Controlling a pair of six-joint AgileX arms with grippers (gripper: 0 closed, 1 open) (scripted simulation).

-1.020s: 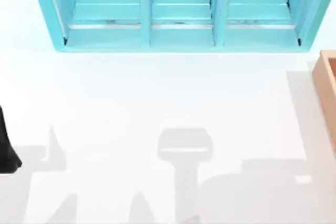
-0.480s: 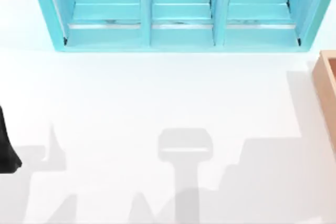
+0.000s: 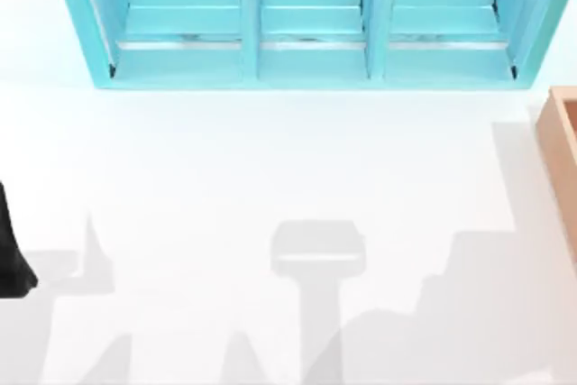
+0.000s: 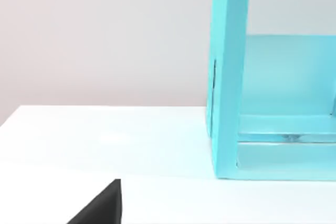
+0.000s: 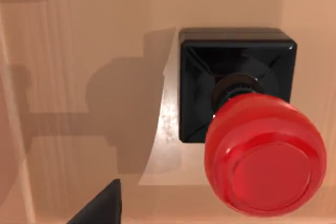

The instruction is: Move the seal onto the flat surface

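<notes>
Little of the AgileX pair is visible: a matte black, angular piece of the left arm (image 3: pixel 11 254) at the top view's left edge, and a plain black angular wedge in each wrist view's lower corner.

no text, label, brand, number or sign can be read anywhere. the turquoise three-bay shelf unit (image 3: pixel 311 20) has plain painted faces, the wide white smooth tabletop (image 3: pixel 270 178) is unmarked, and the tan wooden box (image 3: pixel 561 146) bears only its grain. the small stamp with a black square block base and glossy red round knob (image 5: pixel 252 129) carries no lettering on the knob's face or on the base.
</notes>
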